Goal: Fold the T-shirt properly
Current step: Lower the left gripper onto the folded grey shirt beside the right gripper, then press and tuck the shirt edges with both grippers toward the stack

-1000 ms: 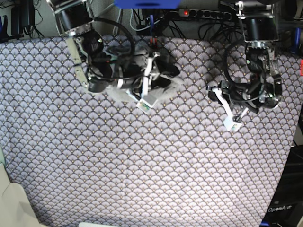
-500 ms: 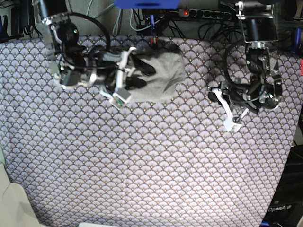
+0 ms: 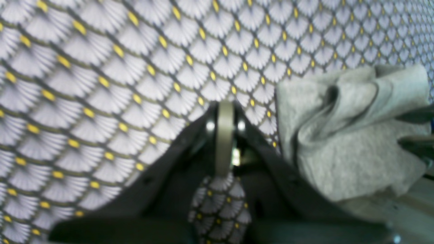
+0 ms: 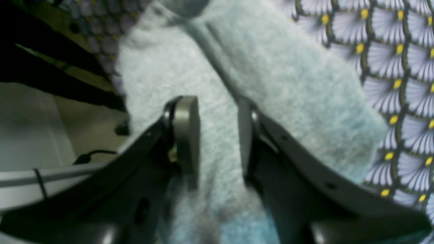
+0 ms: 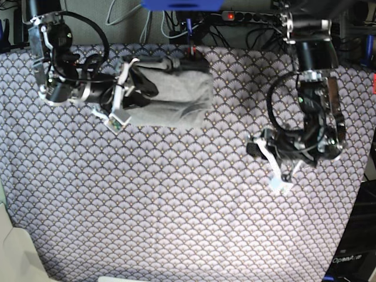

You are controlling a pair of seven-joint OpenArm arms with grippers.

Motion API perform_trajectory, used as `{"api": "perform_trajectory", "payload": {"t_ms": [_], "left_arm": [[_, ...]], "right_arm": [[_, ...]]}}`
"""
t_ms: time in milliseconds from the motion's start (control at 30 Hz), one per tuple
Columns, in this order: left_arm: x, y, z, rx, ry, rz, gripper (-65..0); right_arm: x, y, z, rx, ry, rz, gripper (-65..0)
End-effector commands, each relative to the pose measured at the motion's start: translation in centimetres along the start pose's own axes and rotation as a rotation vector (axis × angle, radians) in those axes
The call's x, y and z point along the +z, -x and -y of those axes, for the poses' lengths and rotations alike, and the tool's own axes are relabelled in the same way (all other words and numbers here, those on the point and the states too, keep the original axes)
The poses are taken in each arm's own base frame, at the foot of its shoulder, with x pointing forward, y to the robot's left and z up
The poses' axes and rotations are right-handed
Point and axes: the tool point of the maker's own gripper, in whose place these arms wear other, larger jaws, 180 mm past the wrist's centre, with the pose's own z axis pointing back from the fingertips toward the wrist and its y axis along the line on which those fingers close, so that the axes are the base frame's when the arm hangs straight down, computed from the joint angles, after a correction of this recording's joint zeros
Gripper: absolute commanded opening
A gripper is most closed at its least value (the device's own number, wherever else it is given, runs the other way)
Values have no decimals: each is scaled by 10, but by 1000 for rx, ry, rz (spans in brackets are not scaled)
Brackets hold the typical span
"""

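Note:
The grey T-shirt lies bunched in a rough rectangle at the back left of the patterned tablecloth. My right gripper sits at its left end. In the right wrist view the T-shirt fills the narrowed gap between the two pads, but my right gripper is still part open and does not grip it yet. My left gripper hangs shut and empty over bare cloth at the right. From the left wrist, the gripper shows closed fingers, with the T-shirt off to its right.
A power strip and cables run behind the table's back edge. A pale object sits beyond the front left corner. Cables and a light surface lie past the table edge beside the shirt.
My right arm has travelled left along the back edge, and the shirt has shifted and stretched left with it as the jaws narrowed. The left arm has moved slightly forward, still shut.

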Motion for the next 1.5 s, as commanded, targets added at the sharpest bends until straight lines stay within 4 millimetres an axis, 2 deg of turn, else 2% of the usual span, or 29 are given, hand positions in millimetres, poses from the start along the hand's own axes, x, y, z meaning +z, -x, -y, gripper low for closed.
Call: {"api": "perform_trajectory", "payload": {"t_ms": [0, 233, 367, 533, 633, 700, 767, 867, 967, 1167, 1333, 1467], "left_arm": [[8, -28, 5, -27, 9, 74, -650], [9, -43, 13, -35, 24, 107, -650], [3, -61, 35, -41, 77, 143, -650], [-7, -79, 79, -68, 169, 176, -650], [-19, -76, 109, -120, 222, 147, -650], [-29, -66, 132, -170, 257, 106, -650], [-37, -51, 145, -206, 278, 60, -650], [-42, -34, 157, -247, 293, 18, -650], [-48, -20, 161, -248, 305, -18, -650], [-52, -10, 156, -243, 291, -33, -650], [-55, -6, 150, -225, 283, -30, -650], [-65, 2, 147, -190, 294, -48, -650]], "right_arm": [[1, -18, -6, 18, -18, 64, -477], [-12, -23, -18, -5, -58, 87, -476], [-16, -23, -24, 11, -78, 76, -476], [-13, -9, -8, 93, 16, -15, -477], [-11, -7, 6, 149, 83, -61, -477], [-8, -9, 13, 181, 116, -78, -477], [0, -14, 27, 240, 175, -113, -494], [6, -27, 33, 285, 210, -114, -546], [9, -34, 31, 308, 218, -106, -601], [-1, -38, 16, 285, 187, -72, -613], [-27, -24, -27, 315, 56, -99, -614], [-36, -18, -45, 327, 0, -105, -615]]}}
